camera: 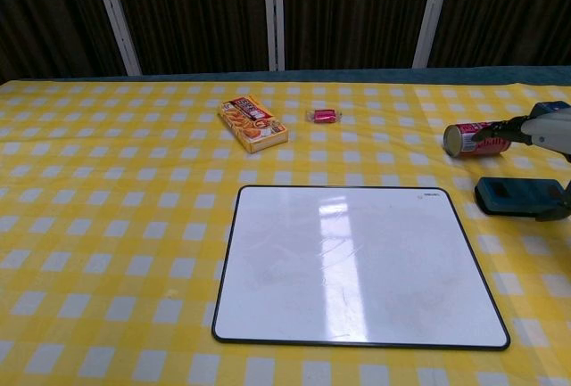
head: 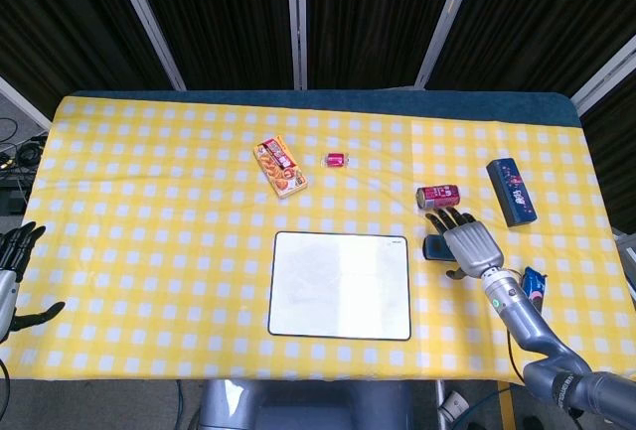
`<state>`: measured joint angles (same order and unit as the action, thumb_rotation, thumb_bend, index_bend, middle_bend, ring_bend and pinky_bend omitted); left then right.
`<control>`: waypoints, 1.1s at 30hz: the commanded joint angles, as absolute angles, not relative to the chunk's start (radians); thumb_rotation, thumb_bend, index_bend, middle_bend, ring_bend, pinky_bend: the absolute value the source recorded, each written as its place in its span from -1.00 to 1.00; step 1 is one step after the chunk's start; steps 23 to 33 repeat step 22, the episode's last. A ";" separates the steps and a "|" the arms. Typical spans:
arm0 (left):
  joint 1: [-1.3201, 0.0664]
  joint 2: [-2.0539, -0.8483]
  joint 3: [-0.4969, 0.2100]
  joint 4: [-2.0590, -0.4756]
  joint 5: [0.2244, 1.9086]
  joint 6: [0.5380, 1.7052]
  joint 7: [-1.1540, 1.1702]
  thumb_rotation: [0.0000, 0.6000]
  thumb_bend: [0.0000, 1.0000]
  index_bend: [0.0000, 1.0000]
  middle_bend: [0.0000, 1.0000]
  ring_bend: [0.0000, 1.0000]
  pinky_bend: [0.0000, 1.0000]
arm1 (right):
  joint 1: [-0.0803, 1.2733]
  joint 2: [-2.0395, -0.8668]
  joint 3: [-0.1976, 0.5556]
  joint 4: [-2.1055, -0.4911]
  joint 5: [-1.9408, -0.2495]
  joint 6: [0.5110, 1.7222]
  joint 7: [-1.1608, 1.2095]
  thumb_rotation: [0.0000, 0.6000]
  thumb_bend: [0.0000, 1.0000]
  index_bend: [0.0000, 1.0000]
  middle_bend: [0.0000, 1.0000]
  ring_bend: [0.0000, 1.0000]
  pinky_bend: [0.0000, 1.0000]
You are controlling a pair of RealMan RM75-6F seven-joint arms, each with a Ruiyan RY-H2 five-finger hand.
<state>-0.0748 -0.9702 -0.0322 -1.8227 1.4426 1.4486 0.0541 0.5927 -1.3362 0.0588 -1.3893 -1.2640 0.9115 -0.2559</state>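
The right hand (head: 469,244) is above the table (head: 149,202) near its right edge, with its fingers (camera: 496,127) spread wide and straight, holding nothing. A dark blue eraser (camera: 521,197) lies flat on the cloth just under this hand, beside the right edge of the whiteboard (head: 340,284); from the chest view the fingers are above it and I cannot tell if the thumb touches it. The red can (head: 437,196) lies on its side just beyond the fingertips. The left hand (head: 14,276) is at the left edge of the table, its fingers open and apart, with nothing in it. An orange box (head: 281,166) and a small pink candy (head: 337,160) lie toward the far edge.
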 commanded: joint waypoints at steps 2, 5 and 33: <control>-0.075 -0.967 -0.034 -1.822 1.443 1.450 0.045 1.00 -1.00 -1.00 -1.00 -1.00 -1.00 | 0.547 -1.253 0.060 -1.503 -1.330 1.018 -0.224 1.00 -1.00 -0.86 -0.90 -0.92 -0.69; -0.072 -0.962 -0.034 -1.822 1.448 1.456 0.033 1.00 -1.00 -1.00 -1.00 -1.00 -1.00 | 0.481 -1.177 0.056 -1.601 -1.393 1.152 -0.172 1.00 -1.00 -0.85 -0.91 -0.96 -0.88; -0.057 -0.951 -0.018 -1.829 1.493 1.481 0.004 1.00 -1.00 -1.00 -1.00 -1.00 -1.00 | 0.194 -1.101 -0.008 -1.631 -1.532 1.555 -0.015 1.00 -1.00 -0.88 -1.00 -1.00 -1.00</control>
